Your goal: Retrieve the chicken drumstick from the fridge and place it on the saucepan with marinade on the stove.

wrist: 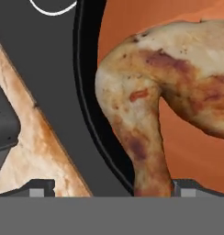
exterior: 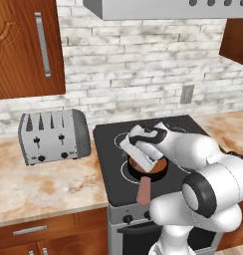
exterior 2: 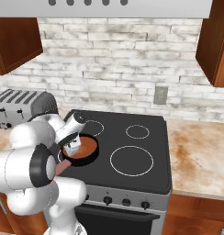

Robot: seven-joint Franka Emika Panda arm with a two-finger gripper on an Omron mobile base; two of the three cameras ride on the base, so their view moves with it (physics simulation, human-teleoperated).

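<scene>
Open wide, the gripper (wrist: 109, 189), with just the two dark finger tips (wrist: 40, 189) poking up at the bottom edge of the hand view and nothing clamped between them. Directly ahead, the chicken drumstick (wrist: 146, 105), golden-brown and mottled, lying in the saucepan (wrist: 88, 114) on reddish-orange marinade (wrist: 132, 23); thick end cut off by the right edge, thin end running down toward the right finger tip, contact there impossible to judge. Only an arc of the black pan rim visible, the rest out of frame. Beside the rim, dark stove (wrist: 45, 59) glass with part of a white burner ring (wrist: 52, 7) clipped at the top, then a slanting strip of marbled counter (wrist: 36, 151).

From the left base view, hand hovering low over the saucepan (exterior: 143, 174) on the front left burner, gripper (exterior: 138, 160) mostly buried behind the white wrist, pan contents hidden apart from a sliver of sauce; pinkish handle (exterior: 143, 191) sticking out toward the front of the stove (exterior: 108, 164). From the right base view, same pan (exterior 2: 88, 153) half covered by the hand (exterior 2: 72, 142), drumstick not discernible. Toaster (exterior: 54, 135) on the counter (exterior: 39, 189) left of the stove, partly blocked by the arm in the right view. Wall outlet (exterior: 186, 93) on the brick backsplash behind.
</scene>
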